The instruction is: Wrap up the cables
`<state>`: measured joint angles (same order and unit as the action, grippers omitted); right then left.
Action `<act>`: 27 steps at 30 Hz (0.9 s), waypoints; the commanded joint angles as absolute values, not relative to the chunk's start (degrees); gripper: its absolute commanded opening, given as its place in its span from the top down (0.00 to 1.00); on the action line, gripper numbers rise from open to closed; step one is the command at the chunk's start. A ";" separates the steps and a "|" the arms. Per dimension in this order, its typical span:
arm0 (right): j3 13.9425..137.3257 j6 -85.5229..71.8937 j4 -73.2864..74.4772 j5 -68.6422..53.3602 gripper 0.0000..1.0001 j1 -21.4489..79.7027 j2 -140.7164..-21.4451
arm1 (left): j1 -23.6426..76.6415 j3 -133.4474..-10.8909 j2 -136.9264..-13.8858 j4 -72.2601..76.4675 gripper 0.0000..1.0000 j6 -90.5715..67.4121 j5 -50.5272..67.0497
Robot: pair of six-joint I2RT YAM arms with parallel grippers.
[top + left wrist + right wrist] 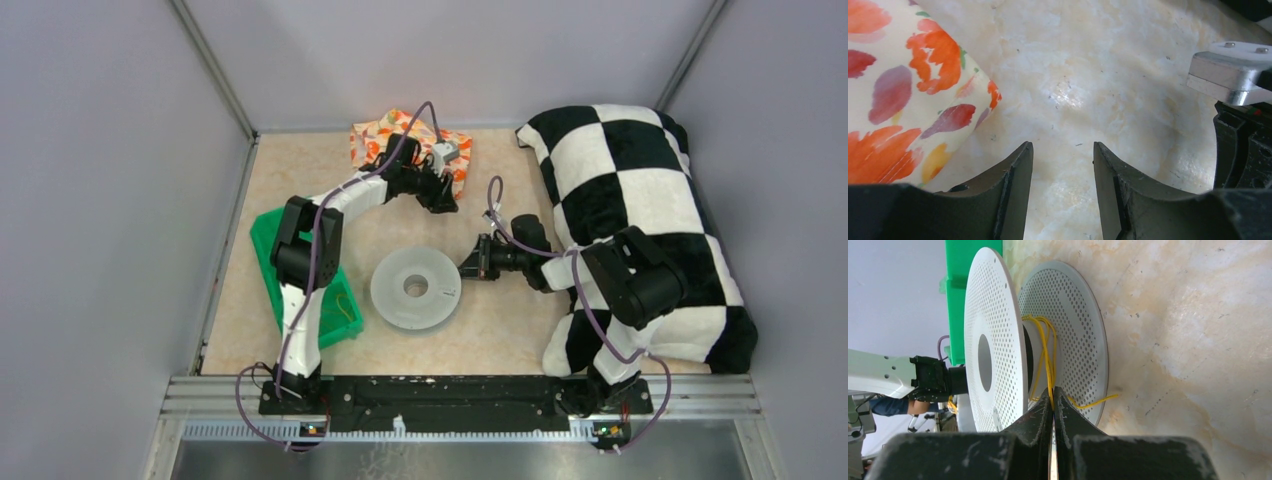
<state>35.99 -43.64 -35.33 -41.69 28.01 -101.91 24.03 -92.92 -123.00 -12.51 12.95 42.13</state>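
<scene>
Right wrist camera shows me the right gripper (1053, 396) clenched on the yellow cables (1047, 355), which loop round the hub of the grey perforated spool (998, 315). My left gripper (1063, 150) hangs released over the marbled tabletop (1088, 75), beside a floral pouch (908, 100).

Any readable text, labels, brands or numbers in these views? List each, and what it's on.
None readable in any view. The grey spool, the cables, green tray, floral pouch and checkered cushion show no lettering or numbers.
</scene>
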 commanded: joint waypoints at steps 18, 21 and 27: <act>38.86 -41.33 -34.99 -43.12 1.00 28.16 -106.34 | 23.64 -69.04 -82.75 -8.32 0.41 -3.03 21.91; 39.15 -40.49 -32.75 -42.38 0.94 28.25 -106.29 | 23.64 -66.76 -79.30 -8.76 0.41 -2.85 19.77; 38.64 -39.25 -30.47 -40.38 0.84 28.21 -104.70 | 23.64 -66.76 -77.43 -11.16 0.39 -1.93 17.18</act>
<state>37.32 -41.58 -31.62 -42.15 28.01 -105.69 23.75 -66.57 -79.72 -10.74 -1.72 20.18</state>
